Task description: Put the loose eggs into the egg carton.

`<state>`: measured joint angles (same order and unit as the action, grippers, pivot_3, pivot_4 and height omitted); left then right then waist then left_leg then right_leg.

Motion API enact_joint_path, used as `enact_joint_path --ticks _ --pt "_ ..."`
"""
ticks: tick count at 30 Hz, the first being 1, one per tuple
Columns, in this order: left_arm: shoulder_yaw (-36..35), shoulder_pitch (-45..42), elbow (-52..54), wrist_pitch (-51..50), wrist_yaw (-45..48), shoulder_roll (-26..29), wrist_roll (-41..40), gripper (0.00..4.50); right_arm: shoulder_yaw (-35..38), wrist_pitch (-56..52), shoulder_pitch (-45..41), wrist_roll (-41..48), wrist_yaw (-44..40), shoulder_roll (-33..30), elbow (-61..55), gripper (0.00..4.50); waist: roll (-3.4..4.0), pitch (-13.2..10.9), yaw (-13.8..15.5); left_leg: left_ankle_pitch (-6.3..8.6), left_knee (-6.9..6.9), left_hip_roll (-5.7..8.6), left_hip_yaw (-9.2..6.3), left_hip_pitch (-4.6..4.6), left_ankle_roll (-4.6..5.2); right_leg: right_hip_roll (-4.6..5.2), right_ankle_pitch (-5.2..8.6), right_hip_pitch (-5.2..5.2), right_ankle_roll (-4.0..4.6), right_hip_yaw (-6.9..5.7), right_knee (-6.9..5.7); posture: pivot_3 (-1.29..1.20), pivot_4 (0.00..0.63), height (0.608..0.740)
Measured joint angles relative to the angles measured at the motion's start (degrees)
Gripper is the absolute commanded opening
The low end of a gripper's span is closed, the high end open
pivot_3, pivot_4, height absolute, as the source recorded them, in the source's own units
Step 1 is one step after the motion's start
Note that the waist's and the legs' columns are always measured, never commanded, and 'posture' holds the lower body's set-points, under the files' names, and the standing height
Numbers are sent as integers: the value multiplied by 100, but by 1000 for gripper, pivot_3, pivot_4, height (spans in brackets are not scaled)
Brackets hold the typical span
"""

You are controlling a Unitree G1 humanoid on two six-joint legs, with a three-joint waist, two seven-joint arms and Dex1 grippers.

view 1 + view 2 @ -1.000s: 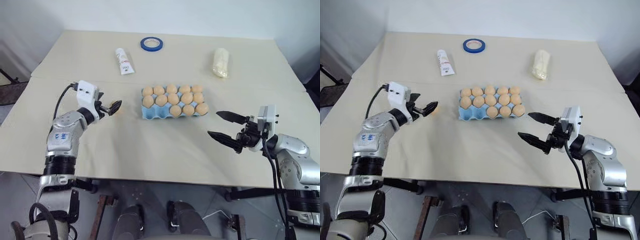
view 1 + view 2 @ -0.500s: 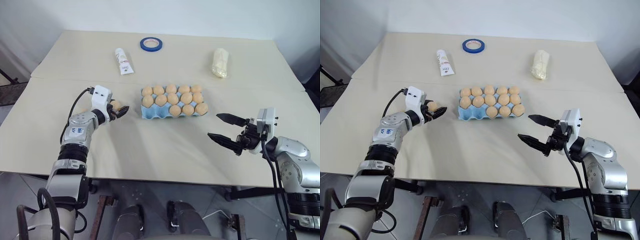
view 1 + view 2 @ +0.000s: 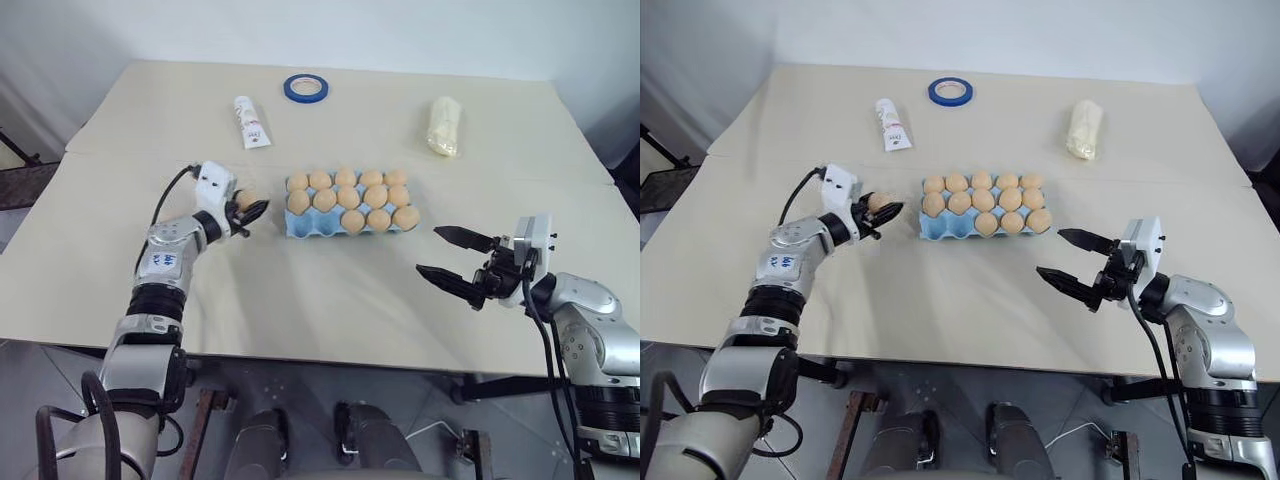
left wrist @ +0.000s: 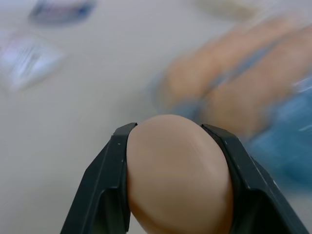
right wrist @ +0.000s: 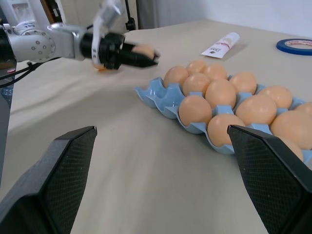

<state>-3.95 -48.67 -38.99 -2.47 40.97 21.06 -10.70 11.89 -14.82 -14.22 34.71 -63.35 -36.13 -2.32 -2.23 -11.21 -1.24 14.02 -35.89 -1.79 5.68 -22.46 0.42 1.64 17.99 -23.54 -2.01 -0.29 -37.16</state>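
Left eye view first, working across from my left: my left end effector is clamped on one tan-orange egg, held just beside the left end of the egg carton and above the table. In the left wrist view the egg sits squarely between the two black fingers, smooth, matte and unmarked, with the carton blurred beyond it.

The carton is a light blue moulded tray with scalloped edges, lying near the middle of the table. I count thirteen eggs already seated in its cups; the front row looks short at its left end, where bare blue shows. I judge that to include a free cup for the egg I am carrying. I see another egg lying loose on the table, so one more remains after this: place this one and let go.

Further right, my right end effector hangs with its fingers well apart and empty, near the carton's right end but clear of it.
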Motion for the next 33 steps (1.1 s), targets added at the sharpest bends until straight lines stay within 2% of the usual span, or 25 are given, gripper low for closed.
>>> enact_joint_path --ticks 6,12,20,28,33 --pt "119 -175 357 -97 840 -219 -273 1743 220 137 371 98 -41 1 -225 4500 0 0 -24 0 -6 0 2 3 2 -7 0 1 -1 4 -8 0 150 740" --pt "387 -456 -217 -34 1418 -325 -227 1743 401 267 753 183 -8 47 -504 4500 0 0 -30 -2 -20 0 5 8 3 -10 1 2 -3 11 -26 0 150 740" --pt "479 -870 -1273 472 1529 -499 20 1743 594 356 1258 185 348 116 -905 4500 -1 -1 -20 -2 -18 2 5 3 4 -9 2 -2 -7 13 -23 0 150 740" --pt "452 -1201 -2110 893 1487 -735 175 1743 617 355 1415 185 533 117 -1088 4500 -3 -2 -30 -1 -18 3 7 4 5 -10 3 -2 -10 15 -23 0 150 740" --pt "382 -1374 -2459 1080 1358 -830 226 3360 617 355 1460 185 561 117 -1088 4500 -4 -2 -28 0 -17 3 6 4 5 -9 4 -3 -12 14 -23 0 150 740"
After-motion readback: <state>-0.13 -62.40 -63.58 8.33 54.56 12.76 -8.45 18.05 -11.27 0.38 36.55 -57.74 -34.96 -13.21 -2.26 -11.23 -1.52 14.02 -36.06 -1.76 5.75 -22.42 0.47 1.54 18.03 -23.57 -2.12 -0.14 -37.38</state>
